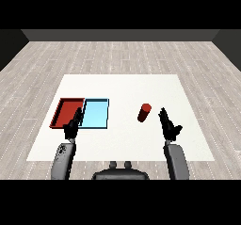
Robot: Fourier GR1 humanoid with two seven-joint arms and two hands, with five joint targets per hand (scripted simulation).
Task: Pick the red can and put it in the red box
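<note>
**Two grey arms with black hands**

The robot has two grey forearms. Each one is long and round, like a thick tube. The left hand [72, 127] is black, with thin fingers. The right hand [168, 126] is black too, with thin fingers and a thumb.
</note>
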